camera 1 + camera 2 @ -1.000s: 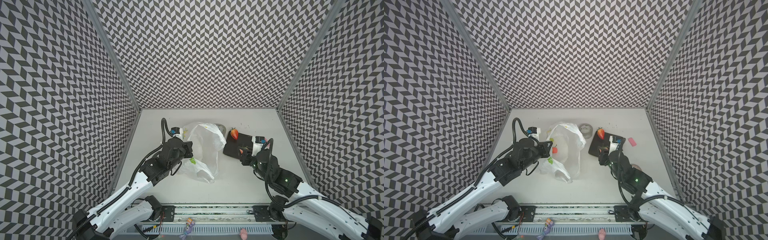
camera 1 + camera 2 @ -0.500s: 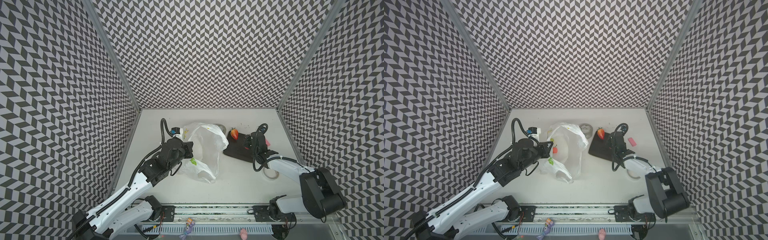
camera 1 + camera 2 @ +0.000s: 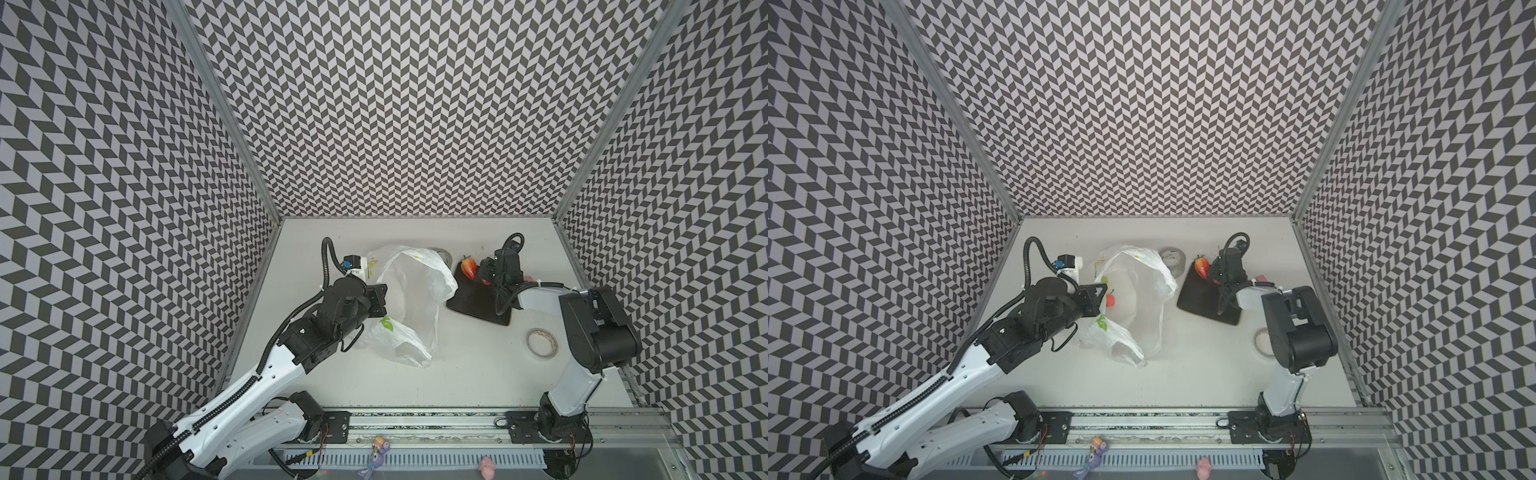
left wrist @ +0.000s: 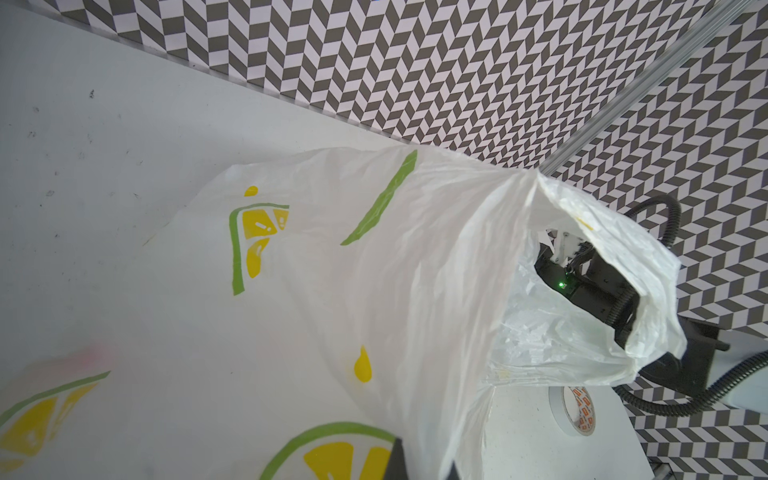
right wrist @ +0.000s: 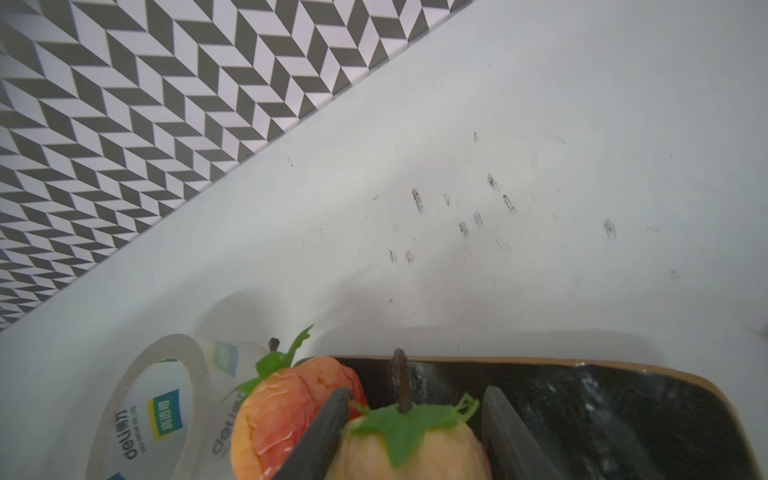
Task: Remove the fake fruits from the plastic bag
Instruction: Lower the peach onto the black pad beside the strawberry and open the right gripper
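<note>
The left gripper (image 3: pixel 1098 297) has its claw pressed together on the left edge of the plastic bag (image 3: pixel 415 299), a thin, crinkly, translucent white film printed with yellow lemon slices and green leaves; its mouth gapes open. Inside, just beside that claw, a small orange-red fruit (image 3: pixel 1111 300) shows in a top view. Behind the bag lies a clear tape roll (image 5: pixel 158 407) with a blue and yellow label. Next to it a glossy, wrinkled red strawberry (image 3: pixel 468 268) with a green top rests on the far corner of a black tray (image 3: pixel 478 309), shiny, round-cornered and brown-edged. Over the tray the right gripper (image 5: pixel 415 399) pinches a pale fruit (image 5: pixel 440 457) with a green leafy cap and a brown stem between its dark flat fingers (image 5: pixel 324 432). A small pink block (image 3: pixel 528 278) lies just right of it, a second tape roll (image 3: pixel 541 343) nearer the front.

The table (image 3: pixel 457 386) is matt pale grey, scuffed with dark marks; chevron-patterned walls (image 3: pixel 395 104) close three sides.

A second ago the right arm was held high over that roll; now it reaches down to the tray and the roll is bare. The left arm and bag have not moved.
</note>
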`<action>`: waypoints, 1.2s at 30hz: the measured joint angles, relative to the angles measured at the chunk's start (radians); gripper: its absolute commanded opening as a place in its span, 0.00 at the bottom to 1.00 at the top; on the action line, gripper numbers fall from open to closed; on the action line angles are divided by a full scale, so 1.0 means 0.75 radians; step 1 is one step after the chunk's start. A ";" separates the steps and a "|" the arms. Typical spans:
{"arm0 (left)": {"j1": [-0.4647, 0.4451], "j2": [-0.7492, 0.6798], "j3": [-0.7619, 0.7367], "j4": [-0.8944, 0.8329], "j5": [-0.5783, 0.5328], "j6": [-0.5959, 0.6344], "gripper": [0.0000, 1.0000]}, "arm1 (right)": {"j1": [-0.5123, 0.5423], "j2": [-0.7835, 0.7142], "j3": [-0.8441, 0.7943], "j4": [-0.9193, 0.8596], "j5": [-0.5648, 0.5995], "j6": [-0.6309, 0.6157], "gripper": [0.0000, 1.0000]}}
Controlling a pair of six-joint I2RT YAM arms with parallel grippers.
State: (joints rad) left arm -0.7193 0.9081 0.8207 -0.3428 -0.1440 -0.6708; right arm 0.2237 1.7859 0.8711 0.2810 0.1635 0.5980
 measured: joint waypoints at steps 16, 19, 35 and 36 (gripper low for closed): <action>0.000 -0.007 0.000 0.010 0.010 0.013 0.00 | -0.006 0.070 0.022 -0.006 -0.006 0.028 0.71; 0.000 -0.007 0.000 0.013 0.011 0.023 0.00 | -0.009 0.045 0.012 -0.016 -0.007 0.032 0.76; 0.000 -0.006 -0.008 0.049 0.014 0.037 0.00 | -0.061 -0.609 -0.189 -0.223 -0.087 -0.021 0.91; 0.000 -0.006 -0.009 0.050 0.015 0.038 0.00 | -0.061 -0.658 -0.189 -0.246 -0.103 -0.039 0.89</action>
State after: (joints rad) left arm -0.7193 0.9035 0.8143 -0.3054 -0.1329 -0.6422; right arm 0.1780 1.2922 0.7292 0.0967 0.0864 0.5686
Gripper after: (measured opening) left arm 0.047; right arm 0.921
